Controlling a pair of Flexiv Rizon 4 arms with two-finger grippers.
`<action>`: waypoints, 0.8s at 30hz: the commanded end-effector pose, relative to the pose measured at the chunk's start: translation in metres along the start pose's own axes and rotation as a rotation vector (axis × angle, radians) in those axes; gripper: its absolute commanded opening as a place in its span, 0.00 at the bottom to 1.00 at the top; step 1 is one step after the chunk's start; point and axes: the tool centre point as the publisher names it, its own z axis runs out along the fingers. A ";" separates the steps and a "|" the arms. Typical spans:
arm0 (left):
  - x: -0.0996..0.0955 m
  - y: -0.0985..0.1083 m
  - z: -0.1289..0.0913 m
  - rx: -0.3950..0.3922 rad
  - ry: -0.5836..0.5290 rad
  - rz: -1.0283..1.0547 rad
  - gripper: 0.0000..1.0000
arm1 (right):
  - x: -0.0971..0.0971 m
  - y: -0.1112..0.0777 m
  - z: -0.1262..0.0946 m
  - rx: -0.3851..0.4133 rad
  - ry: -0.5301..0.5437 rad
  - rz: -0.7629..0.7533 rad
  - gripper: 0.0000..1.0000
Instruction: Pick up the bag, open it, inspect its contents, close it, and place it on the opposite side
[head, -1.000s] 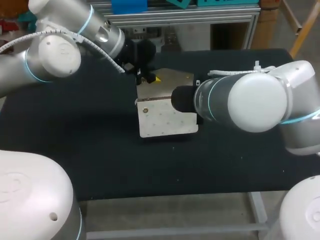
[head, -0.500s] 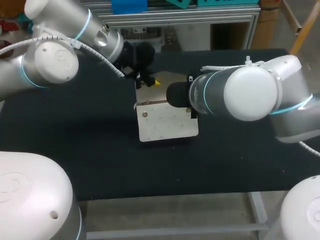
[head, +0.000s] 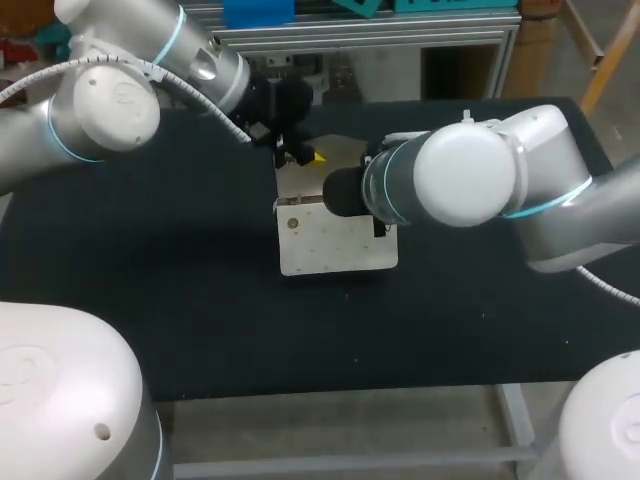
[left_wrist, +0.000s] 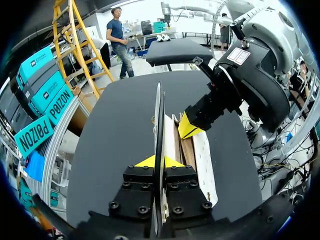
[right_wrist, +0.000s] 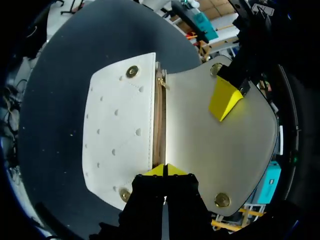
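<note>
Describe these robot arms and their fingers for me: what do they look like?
The left arm and right arm are rounded tubes, silver-grey and white, with cyan rings at the joints and a ribbed white cable outside. Each ends in a black bolted block; the left fingers and right fingers have bright yellow tips.

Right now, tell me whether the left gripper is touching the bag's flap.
Touching. The left wrist view shows the flap edge-on between the two yellow tips of the left gripper, both pressed against it from opposite sides.
</note>
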 end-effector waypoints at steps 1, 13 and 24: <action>0.001 -0.002 -0.005 0.006 -0.015 -0.002 0.00 | 0.006 0.005 0.010 0.006 0.011 -0.004 0.00; 0.004 -0.004 -0.009 0.014 -0.025 0.000 0.00 | 0.016 0.000 0.005 0.016 0.013 -0.004 0.00; 0.013 -0.005 -0.005 -0.006 -0.009 0.021 0.00 | -0.009 -0.002 0.007 0.019 -0.046 0.004 0.00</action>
